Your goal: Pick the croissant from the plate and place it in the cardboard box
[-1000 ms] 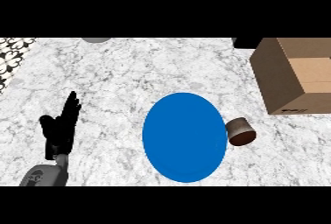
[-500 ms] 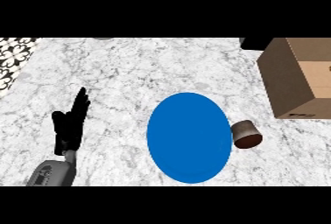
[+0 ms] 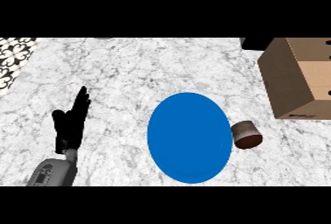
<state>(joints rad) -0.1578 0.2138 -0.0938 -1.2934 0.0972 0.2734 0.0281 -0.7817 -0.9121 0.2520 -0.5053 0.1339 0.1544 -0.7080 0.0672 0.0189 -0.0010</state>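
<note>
Upper left corner: strip of black-and-white patterned surface (image 3: 14,57), bordering the grey-white marble counter (image 3: 149,65).

Lower left: grey left forearm (image 3: 51,173) enters from the bottom edge. Left hand (image 3: 70,124) is released, its fingers straight and pointing up the view with the thumb out to the side. It grasps nothing and stands well apart from the plate.

Centre: blue plate (image 3: 189,138) lies flat on the counter.

Just right of the plate: brown stubby cylinder (image 3: 247,134) lies on the counter at the plate's right rim, darker end face turned down-right. It is off the plate and outside the box; whether it touches the rim cannot be told.

Upper right: cardboard box (image 3: 297,78), cut by the right edge, apart from the cylinder. A dark object (image 3: 255,43) sits behind its top left corner.
</note>
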